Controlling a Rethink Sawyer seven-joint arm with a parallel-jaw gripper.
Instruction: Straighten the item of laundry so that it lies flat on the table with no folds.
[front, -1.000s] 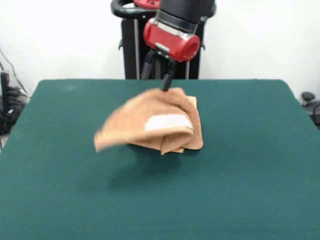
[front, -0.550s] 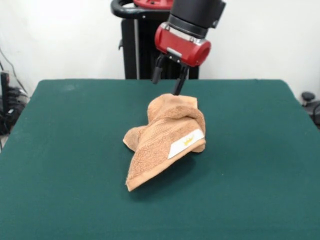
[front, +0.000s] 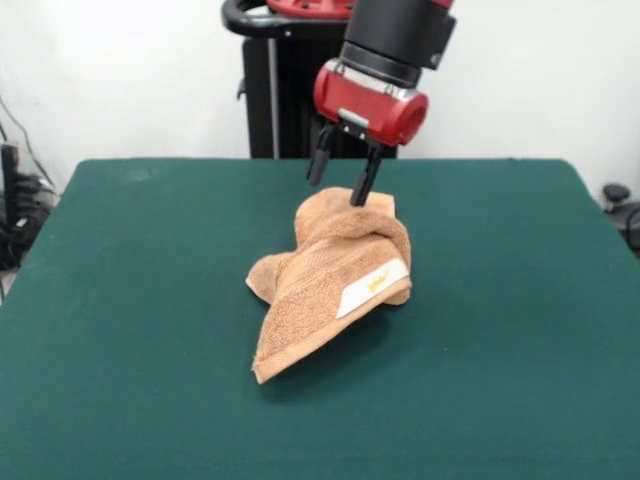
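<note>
The small light-brown terry towel (front: 335, 280) lies just under my two-fingered gripper (front: 341, 183), whose black fingers stand apart and hold nothing, their tips right at the cloth's far top edge; whether they touch it I cannot tell. I judge I am between grasps: the towel is bunched in a folded heap, not flat. Next I need a free corner, likely the low one nearest the camera, to pinch and draw outward. The heap sits near the middle of the dark green felt-covered table (front: 120, 400), its long axis diagonal, pointing toward the near left, white label (front: 372, 287) facing near right.
</note>
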